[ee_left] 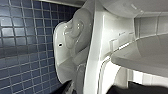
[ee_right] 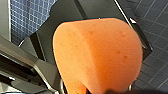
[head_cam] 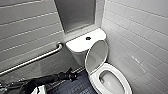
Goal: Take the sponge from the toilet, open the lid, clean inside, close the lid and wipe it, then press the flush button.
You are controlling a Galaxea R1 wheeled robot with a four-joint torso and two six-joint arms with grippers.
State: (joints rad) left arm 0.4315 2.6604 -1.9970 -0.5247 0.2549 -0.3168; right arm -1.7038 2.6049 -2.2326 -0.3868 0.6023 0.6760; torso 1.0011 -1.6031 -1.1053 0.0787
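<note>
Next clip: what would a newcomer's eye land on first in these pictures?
First, the bright orange sponge, looming close in the right wrist view above the dark tiled floor. Next, in the head view, the white toilet in the corner, its lid raised against the tank, with a metal grab bar on the wall to its left.

I'm seeing bright, uneven light here. Glare sits on the raised lid [head_cam: 96, 56] and the glazed side of the toilet [ee_left: 75, 27]. The floor [head_cam: 77, 86] beside it lies dim, and the sponge [ee_right: 97, 55] is partly in shadow.
</note>
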